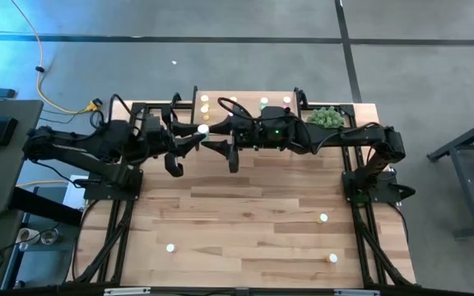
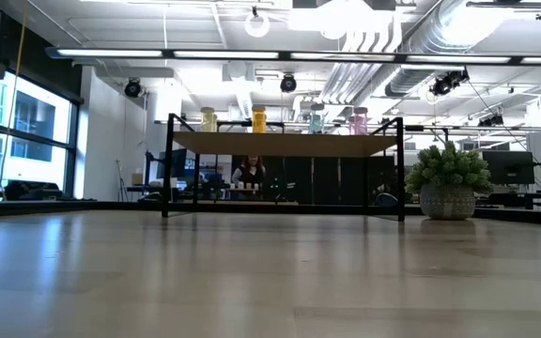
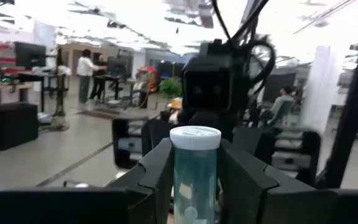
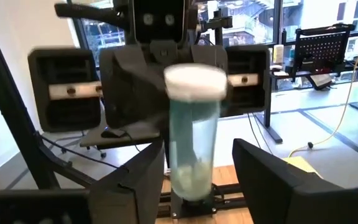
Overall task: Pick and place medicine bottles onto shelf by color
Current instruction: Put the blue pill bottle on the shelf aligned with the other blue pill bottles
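Presently the left gripper is clamped on a green medicine bottle with a white cap, held upright above the table near the shelf. Facing it, the right gripper has its fingers apart on either side of that same bottle, not gripping. Several bottles stand on the shelf.

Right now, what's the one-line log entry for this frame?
left gripper: shut on teal bottle | right gripper: fingers open around it | phase: likely handover
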